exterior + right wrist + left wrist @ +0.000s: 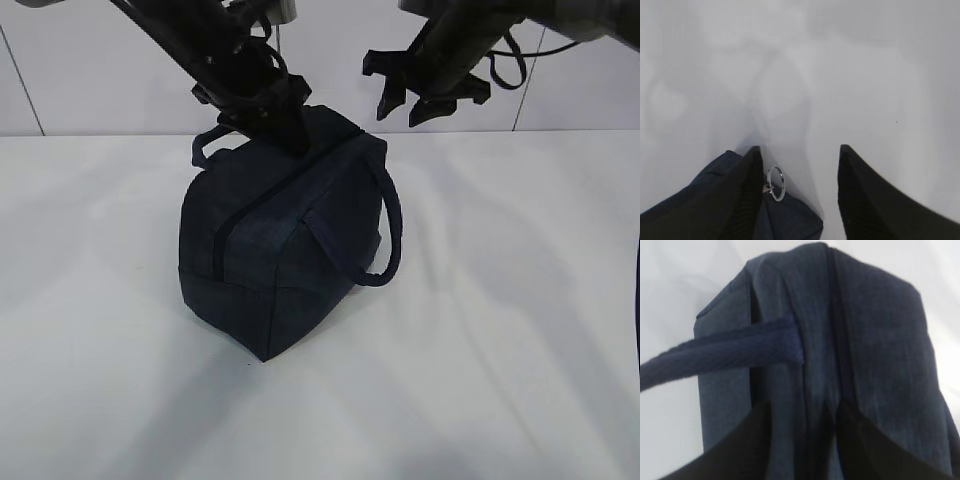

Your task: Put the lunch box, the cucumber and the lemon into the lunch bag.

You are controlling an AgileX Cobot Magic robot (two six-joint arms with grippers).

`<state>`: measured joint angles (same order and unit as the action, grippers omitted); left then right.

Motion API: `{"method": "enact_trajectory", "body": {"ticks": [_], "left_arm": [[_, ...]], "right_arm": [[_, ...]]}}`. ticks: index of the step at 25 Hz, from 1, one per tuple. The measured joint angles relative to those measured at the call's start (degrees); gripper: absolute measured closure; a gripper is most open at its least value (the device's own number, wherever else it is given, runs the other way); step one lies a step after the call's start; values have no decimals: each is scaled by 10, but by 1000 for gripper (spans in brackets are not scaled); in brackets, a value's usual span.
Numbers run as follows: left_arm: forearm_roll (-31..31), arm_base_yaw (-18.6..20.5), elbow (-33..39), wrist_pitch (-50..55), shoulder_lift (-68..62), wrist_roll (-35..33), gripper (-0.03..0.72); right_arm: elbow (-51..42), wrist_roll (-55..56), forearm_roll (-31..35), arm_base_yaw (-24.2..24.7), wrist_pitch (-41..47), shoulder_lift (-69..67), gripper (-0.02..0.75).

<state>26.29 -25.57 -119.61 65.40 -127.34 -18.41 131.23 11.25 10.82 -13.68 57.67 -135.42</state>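
Although the lunch bag [285, 240] stood upright near the middle of the white tabletop [520, 330], nothing of the lunch box, cucumber or lemon showed in any view; whether they sat inside could not be told. The zipper line ran closed along the bag's top ridge and down the near end, so the bag's long axis pointed from the near corner away toward the back wall.

Left gripper [275, 115]: down on the far end of that ridge, jaws set to one side of the zipper seam. In the left wrist view the two dark fingertips [865, 440] straddled the fabric with a gap between them; jaws parted, apparently not pinching, though contact with the cloth could not be ruled out. One loop handle [725, 355] crossed just ahead of them.

Right gripper [425, 100]: hung in the air above and to the right of the bag's far top corner, clear of it. Jaws released and empty. In the right wrist view the metal ring pull [775, 183] lay just inside the left-hand finger, low between the jaws, untouched.

Judgement: the right arm was the nearer to the ring pull, which lay below and slightly to one side of its jaws. Any further zipper work would call for a short descent there.
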Motion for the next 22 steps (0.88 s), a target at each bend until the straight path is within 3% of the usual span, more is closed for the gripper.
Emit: {"method": "enact_trajectory", "body": {"ticks": [6, 11, 17, 22], "left_arm": [[-41, 5, 0, 40, 13, 22, 356], [-83, 14, 0, 52, 43, 52, 322], [-124, 19, 0, 54, 76, 102, 315], [-158, 19, 0, 57, 122, 132, 316]], "right_arm": [[88, -4, -44, 0, 118, 0, 360], [126, -10, -70, 0, 135, 0, 360], [118, -38, -53, 0, 141, 25, 360], [27, -69, -43, 0, 142, 122, 360]]}}
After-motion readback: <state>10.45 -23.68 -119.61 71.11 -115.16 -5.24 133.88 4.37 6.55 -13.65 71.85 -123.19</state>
